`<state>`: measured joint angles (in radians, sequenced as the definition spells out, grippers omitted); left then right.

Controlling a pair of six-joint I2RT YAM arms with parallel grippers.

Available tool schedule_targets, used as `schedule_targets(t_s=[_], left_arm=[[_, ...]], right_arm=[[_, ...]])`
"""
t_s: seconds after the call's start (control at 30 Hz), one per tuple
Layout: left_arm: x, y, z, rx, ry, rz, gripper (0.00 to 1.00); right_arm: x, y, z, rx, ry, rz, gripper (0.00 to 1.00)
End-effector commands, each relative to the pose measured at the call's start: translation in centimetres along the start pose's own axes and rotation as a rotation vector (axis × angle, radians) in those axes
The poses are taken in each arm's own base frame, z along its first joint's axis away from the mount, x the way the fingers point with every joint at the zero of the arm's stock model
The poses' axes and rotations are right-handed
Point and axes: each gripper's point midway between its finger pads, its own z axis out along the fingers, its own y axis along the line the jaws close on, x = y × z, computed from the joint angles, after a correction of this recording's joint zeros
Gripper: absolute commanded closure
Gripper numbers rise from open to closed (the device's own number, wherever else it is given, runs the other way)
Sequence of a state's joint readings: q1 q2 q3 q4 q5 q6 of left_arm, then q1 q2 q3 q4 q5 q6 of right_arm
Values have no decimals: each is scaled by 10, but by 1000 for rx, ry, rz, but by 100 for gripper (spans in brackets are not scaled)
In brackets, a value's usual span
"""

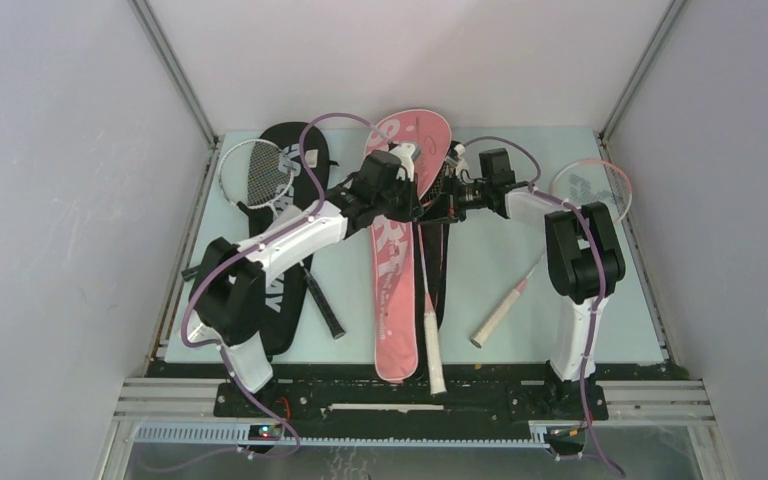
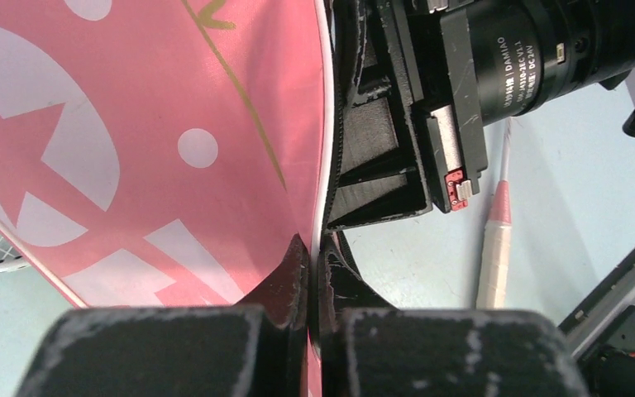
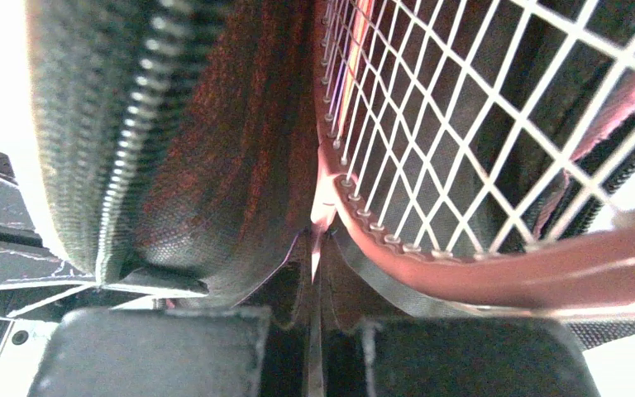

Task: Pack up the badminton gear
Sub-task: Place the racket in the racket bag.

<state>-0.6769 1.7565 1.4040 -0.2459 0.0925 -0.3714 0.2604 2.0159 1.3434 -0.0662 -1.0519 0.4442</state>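
Observation:
The pink "SPORT" cover [image 1: 392, 300] lies lengthwise mid-table. A racket with a white grip [image 1: 432, 345] sticks out of it toward the near edge. My left gripper [image 1: 412, 192] is shut on the cover's pink edge [image 2: 240, 149]. My right gripper [image 1: 442, 192] is shut on the pink-framed racket's shaft, just below its head. The pink-framed racket head [image 3: 496, 273] shows inside the opened cover. A second pink racket [image 1: 588, 185] lies at the right. The white-framed racket [image 1: 253, 170] lies on the black cover [image 1: 285, 290]. Shuttlecocks and tube are out of view.
The right gripper's motor housing [image 2: 513, 66] is close beside my left fingers. The second racket's white grip [image 1: 500, 315] points to the near edge and shows in the left wrist view [image 2: 496, 248]. White walls enclose the table on three sides.

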Motion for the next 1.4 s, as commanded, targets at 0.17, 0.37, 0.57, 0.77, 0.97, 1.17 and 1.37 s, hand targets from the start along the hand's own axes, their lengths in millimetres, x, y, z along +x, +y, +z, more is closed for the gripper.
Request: schedule_targets(t_s=[0.17,0.37,0.57,0.77,0.97,1.17,1.37], left_arm=[[-9,-29,-5,161,-28,-31,100],[-12,-34,-6,189,-34,-33,100],[-11,-35,-7,195,-31,-35,100],[-13,-33,-5,184,-30,-37,100],[-20,-31,-6,190,-37,-50,100],[-25,-30,-5,179,-44,-58,100],[-29,-24,-3,163,-46,-66,100]], right_arm=[[-44,23,-18,41,-166,-97,95],[-73,14,-26,109,-267,-84,94],[-94,8,-34,142,-346,-71,94],[-108,1,-37,198,-400,-61,93],[-117,-9,-41,274,-438,-36,89],[-118,1,-38,213,-414,59,81],[-95,7,-35,194,-309,122,74]])
